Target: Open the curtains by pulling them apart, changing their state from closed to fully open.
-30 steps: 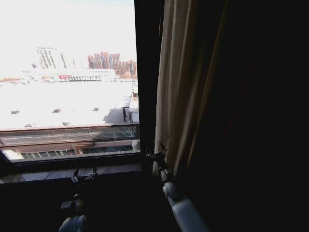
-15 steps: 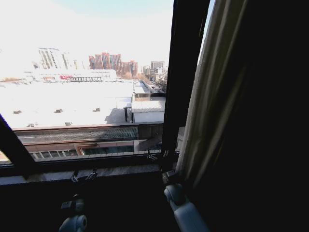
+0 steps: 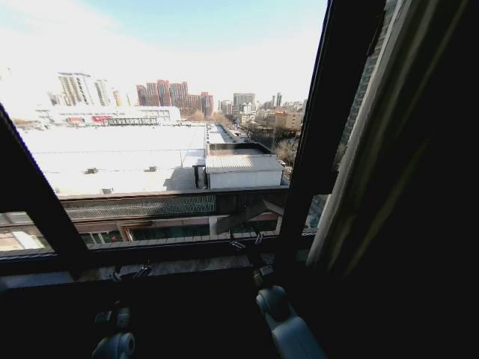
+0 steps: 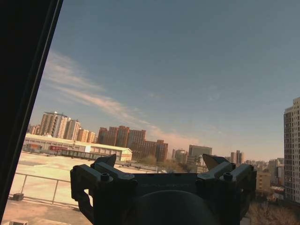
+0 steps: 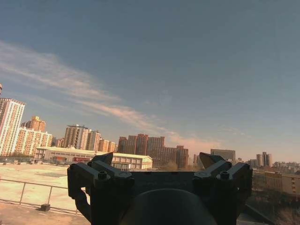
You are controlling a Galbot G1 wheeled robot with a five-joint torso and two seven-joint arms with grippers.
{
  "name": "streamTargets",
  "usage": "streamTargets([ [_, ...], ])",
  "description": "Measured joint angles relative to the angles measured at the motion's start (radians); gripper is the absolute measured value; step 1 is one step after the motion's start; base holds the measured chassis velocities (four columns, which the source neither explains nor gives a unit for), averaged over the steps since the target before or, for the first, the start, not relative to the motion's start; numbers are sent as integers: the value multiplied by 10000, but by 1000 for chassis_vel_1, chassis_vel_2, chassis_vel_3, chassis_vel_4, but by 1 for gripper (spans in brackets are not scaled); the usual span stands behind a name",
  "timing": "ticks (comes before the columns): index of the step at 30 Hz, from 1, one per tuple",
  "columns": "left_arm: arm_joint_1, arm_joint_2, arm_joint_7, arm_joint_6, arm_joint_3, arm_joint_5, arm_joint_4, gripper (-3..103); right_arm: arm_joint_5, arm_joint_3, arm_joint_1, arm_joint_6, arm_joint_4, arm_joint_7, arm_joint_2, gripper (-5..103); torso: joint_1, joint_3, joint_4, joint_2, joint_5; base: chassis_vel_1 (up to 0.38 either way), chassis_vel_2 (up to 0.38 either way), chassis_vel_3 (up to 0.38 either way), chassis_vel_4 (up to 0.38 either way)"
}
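Observation:
The curtains (image 3: 378,142) show as a pale pleated panel bunched at the far right of the window, just right of a dark upright window bar (image 3: 314,149). My right gripper (image 3: 245,241) stands open in front of the glass, left of that bar and apart from the fabric. My left gripper (image 3: 129,273) hangs open low at the sill, further left. In the left wrist view the left gripper (image 4: 159,161) is open against sky and city. The right gripper (image 5: 157,159) looks the same in the right wrist view, with nothing between its fingers.
A dark opaque drape (image 3: 441,224) covers the right side beyond the pale panel. A slanted dark frame bar (image 3: 37,194) crosses the window at the left. The stone sill (image 3: 187,263) runs below the glass, with rooftops and tower blocks outside.
The window bar and the pale panel slid right in the picture while the far city held still, so the camera moved sideways. The right gripper, earlier at the fabric's edge, now stands clear of it.

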Motion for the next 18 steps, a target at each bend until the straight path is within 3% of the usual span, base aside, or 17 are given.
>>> streamTargets([
  [18,0,0,0,0,0,0,0,100,-31,-72,-168,-13,190,-9,3,100,0,-1,-1,0,-1,352,354,-346,-358],
])
